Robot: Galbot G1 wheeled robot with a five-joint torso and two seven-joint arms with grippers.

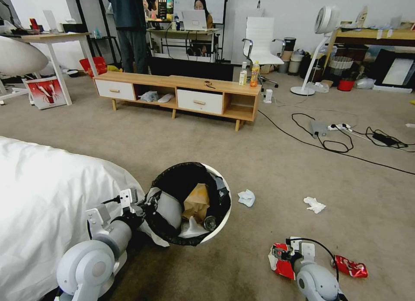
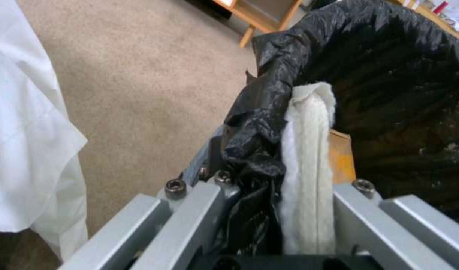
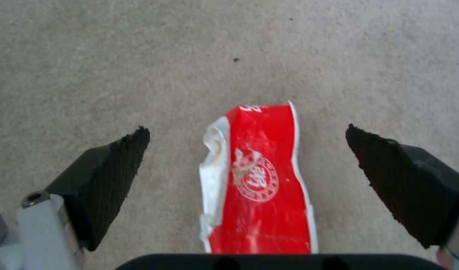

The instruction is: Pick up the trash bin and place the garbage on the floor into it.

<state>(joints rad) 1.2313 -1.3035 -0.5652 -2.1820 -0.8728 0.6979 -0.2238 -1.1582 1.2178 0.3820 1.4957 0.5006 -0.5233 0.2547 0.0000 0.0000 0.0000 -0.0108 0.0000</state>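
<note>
My left gripper (image 1: 151, 203) is shut on the near rim of the trash bin (image 1: 221, 214), a round white bin lined with a black bag (image 2: 269, 93), and holds it tilted above the floor (image 1: 242, 154). The left wrist view shows the black bag over the rim (image 2: 309, 157) pinched between the fingers. A brown paper bag (image 1: 196, 200) and a white tissue (image 1: 190, 229) lie inside. My right gripper (image 3: 244, 129) hangs open low over a red-white snack wrapper (image 3: 262, 183), one finger on each side. More garbage lies on the carpet: two tissues (image 1: 247, 197) (image 1: 314, 204) and a crushed red can (image 1: 351, 267).
A bed with a white sheet (image 1: 43, 197) fills the left, close to my left arm. Black cables (image 1: 328, 141) and a power strip (image 1: 339, 126) cross the carpet at right. A low wooden cabinet (image 1: 177, 91) with two upright bottles (image 1: 255, 74) stands ahead, with a fan (image 1: 322, 46) beyond.
</note>
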